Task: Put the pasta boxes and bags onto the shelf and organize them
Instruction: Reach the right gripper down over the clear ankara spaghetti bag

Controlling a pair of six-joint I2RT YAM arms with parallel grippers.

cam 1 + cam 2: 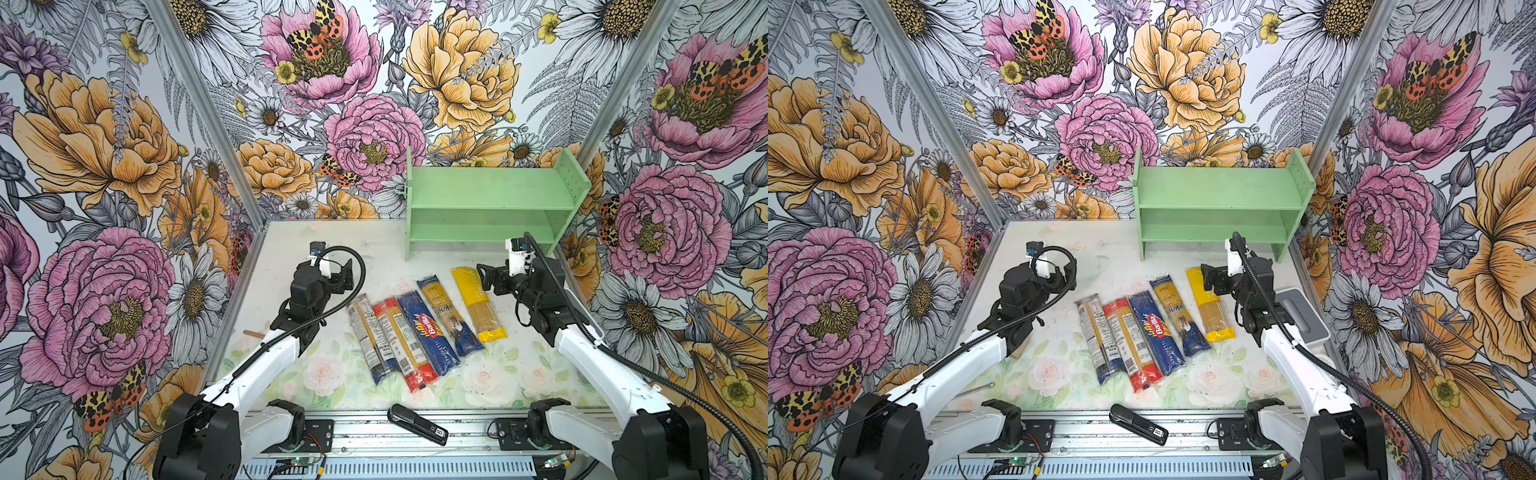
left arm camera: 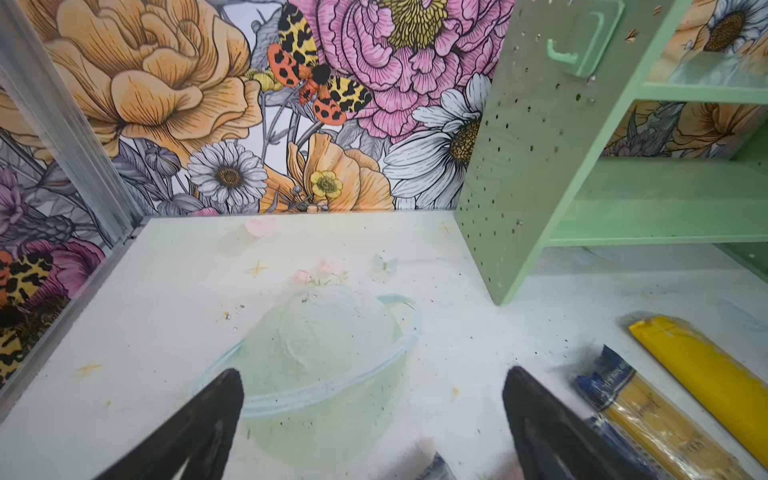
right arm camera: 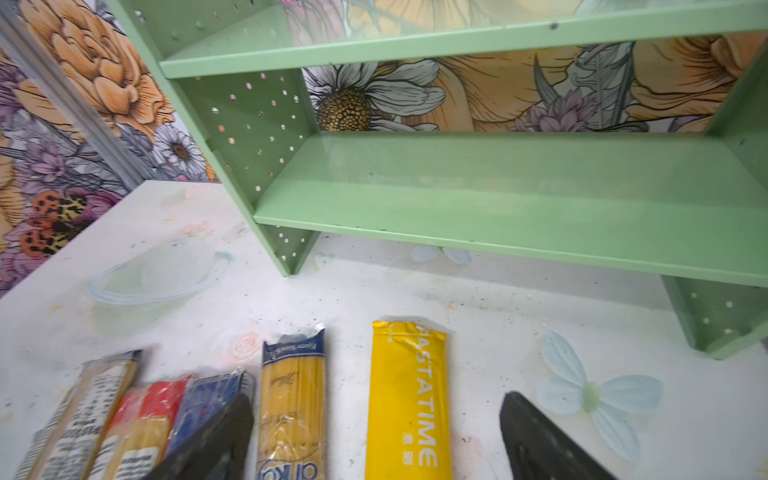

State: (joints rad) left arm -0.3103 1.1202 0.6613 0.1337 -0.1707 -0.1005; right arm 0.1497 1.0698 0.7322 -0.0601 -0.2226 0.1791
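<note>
Five spaghetti packs [image 1: 424, 328] lie side by side on the worktop [image 1: 282, 249] before the bare shelf [image 1: 486, 191], left fingers [image 2: 212, 415] and right fingers [image 3: 220, 436] spread empty (packs likely light, slippery, brittle; pinch mid-length).

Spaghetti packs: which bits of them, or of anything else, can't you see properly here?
- Dark blue Barilla pack: right wrist view, mostly hidden behind a finger of the right hand.
- Yellow pack: same view, its near end is cut off by the picture's edge.
- White-grey box: in a top view, partly hidden by the right arm.
- Clear pack: label print is too small to read in both top views.
</note>
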